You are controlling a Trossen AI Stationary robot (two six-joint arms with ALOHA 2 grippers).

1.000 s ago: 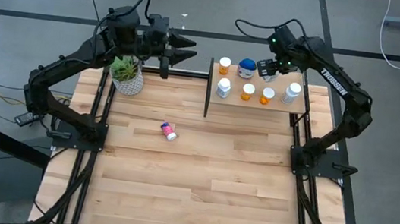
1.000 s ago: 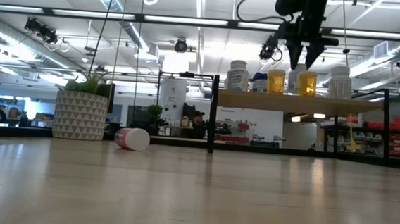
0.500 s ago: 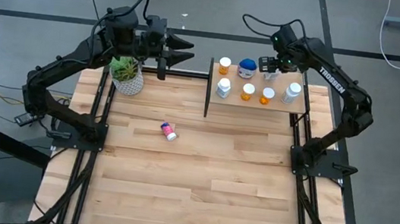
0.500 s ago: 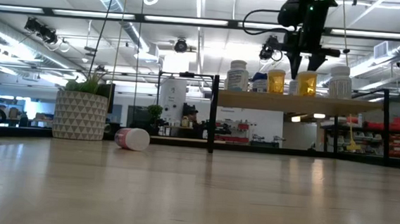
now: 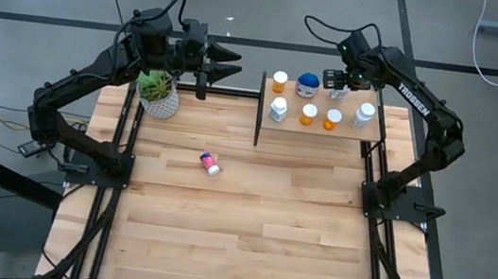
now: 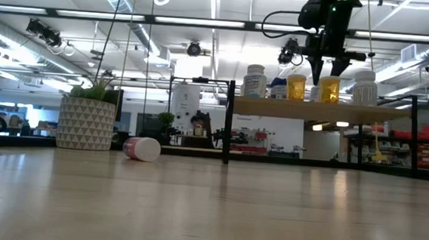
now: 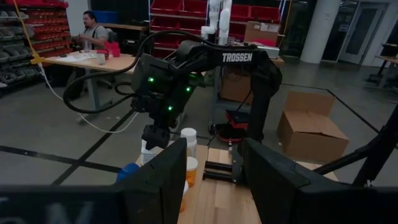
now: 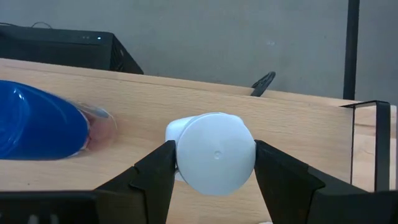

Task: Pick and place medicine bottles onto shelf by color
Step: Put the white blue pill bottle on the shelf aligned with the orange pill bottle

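Note:
The light wood shelf [image 5: 347, 134] stands at the table's far right, with black posts at its ends. Several bottles stand on it: orange ones [image 5: 308, 114], white ones [image 5: 364, 114] and the rounded blue one [image 5: 307, 85]. A pink bottle [image 5: 211, 162] lies on its side on the tabletop. My right gripper [image 5: 338, 86] hangs over the shelf's far side, its fingers either side of a small white-capped bottle [image 8: 216, 152]. My left gripper [image 5: 237, 64] waits open, raised over the table's far edge beside the plant. My right gripper comes from above, pointing down, with one finger [image 8: 158, 177] on each side of the white bottle's cap [image 8: 186, 155]. The fingers grip it. The bottle stands upright on the shelf [image 6: 298, 108].
A potted green plant [image 5: 158, 92] stands at the table's far left, close under my left arm. The shelf's near-left post [image 5: 260, 112] rises between plant and bottles. The wide near half of the tabletop holds only the pink bottle [image 6: 142, 148]. A man sits in the room beyond.
My right gripper has come down over the shelf, its fingers either side of the small white bottle, and has shifted slightly toward the far edge. The bottle has been lowered onto the shelf.

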